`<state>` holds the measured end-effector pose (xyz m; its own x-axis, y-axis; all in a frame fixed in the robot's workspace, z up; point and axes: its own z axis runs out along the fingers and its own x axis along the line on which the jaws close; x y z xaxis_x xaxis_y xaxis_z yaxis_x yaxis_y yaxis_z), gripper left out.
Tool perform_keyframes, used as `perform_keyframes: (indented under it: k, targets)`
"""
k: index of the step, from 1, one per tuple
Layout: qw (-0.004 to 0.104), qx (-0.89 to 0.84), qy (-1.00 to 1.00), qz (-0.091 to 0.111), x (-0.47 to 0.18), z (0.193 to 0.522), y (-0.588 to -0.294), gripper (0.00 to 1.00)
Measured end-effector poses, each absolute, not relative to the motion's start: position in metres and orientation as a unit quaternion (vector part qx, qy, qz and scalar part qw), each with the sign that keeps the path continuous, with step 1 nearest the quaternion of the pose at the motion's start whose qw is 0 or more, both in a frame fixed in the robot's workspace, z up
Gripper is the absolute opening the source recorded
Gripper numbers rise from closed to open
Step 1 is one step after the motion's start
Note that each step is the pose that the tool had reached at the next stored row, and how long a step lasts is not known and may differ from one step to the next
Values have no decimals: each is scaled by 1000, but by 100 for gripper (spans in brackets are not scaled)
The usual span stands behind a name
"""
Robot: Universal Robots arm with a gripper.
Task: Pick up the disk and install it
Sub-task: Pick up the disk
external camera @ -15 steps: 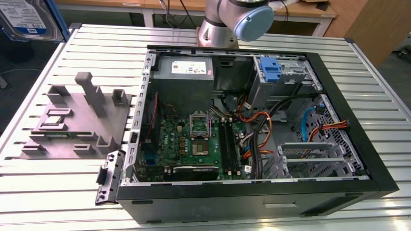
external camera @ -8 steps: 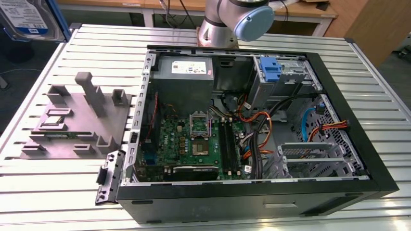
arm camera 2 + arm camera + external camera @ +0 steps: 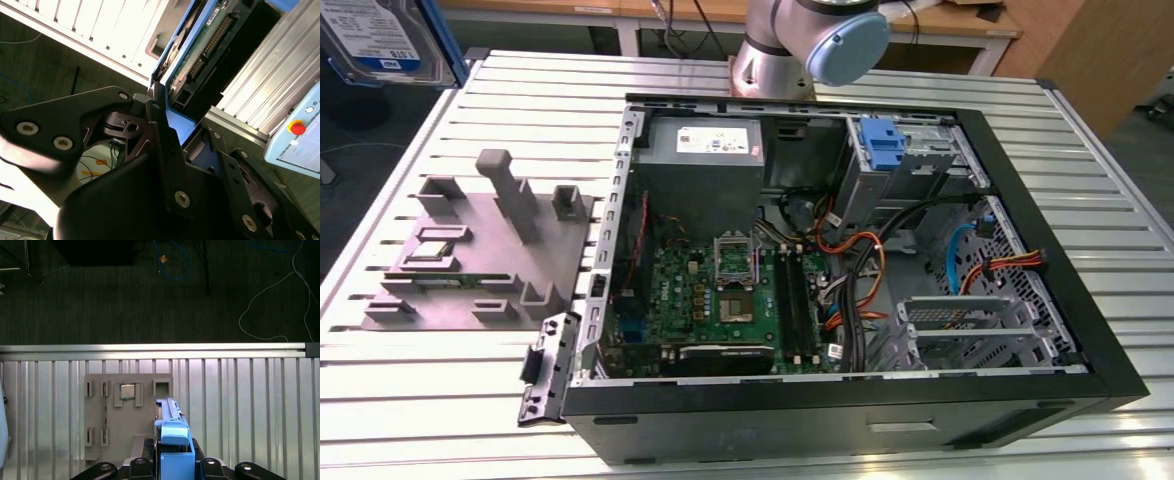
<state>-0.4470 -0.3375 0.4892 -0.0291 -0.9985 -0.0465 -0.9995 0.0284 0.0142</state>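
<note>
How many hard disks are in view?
1: the disk, held in the gripper, at the exterior view's upper left. Others may be hidden inside the computer case.

In my black metal claw: silver-grey rectangular disk, blue plastic frame, green circuit board. Beneath my claw: grey slotted fixture block, pale ribbed aluminium table.

The disk, silver-grey with a white and blue label in a blue carrier, is hanging at the exterior view's upper left corner, label facing that camera. In the second wrist view it is standing on edge, its green underside showing, the gripper pinching its carrier.
</note>
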Motion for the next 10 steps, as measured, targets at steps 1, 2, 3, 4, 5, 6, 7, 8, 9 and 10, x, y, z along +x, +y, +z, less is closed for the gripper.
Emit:
perform_keyframes:
  k: [1, 2, 3, 4, 5, 6, 7, 8, 9, 10]
  targets:
    - [12, -697, 717, 21, -447, 489, -338, 36]
    - [12, -697, 717, 21, -447, 489, -338, 36]
    - [12, -697, 717, 21, -447, 489, -338, 36]
    - [12, -697, 717, 21, -447, 489, -338, 36]
    - [12, -697, 717, 21, -447, 489, -338, 36]
    - [12, -697, 717, 21, -446, 489, -338, 36]
    - [12, -697, 717, 21, -445, 489, -338, 36]
    - [12, -697, 717, 21, -444, 489, -338, 36]
    - [12, -697, 717, 21, -443, 489, -338, 36]
    - [12, -697, 717, 21, -442, 489, -338, 36]
